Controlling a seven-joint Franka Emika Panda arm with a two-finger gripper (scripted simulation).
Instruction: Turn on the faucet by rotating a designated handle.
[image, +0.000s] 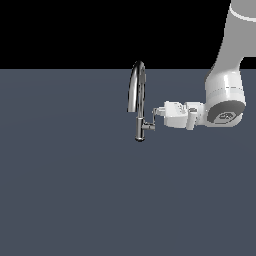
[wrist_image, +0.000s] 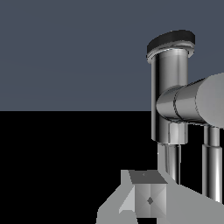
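Exterior view first: you are looking at the faucet (image: 138, 100) standing on the dark grey floor (image: 65, 190), near the middle of the frame, its arched spout rising from a slim upright stem and curving back down on the exterior view's left. The handle (image: 149, 125) is sticking out from the lower stem toward the exterior view's right, a short stub with its tip turned upward. Your arm (image: 225, 95) is reaching in from the exterior view's right, lying level, with the gripper (image: 157, 112) just beside the handle's upturned tip and a little above the stub; whether it is touching is too fine to tell, and you cannot tell here whether the fingers are spread or pressed together. Wrist view next: you are seeing the faucet (wrist_image: 169, 96) very close, its stem running along the frame with a dark cap at one end, and the handle (wrist_image: 192, 103) is showing as a thick chrome stub branching toward the frame's edge. One pale finger (wrist_image: 148, 197) is sitting just beside the chrome, and the other one is close beside it.
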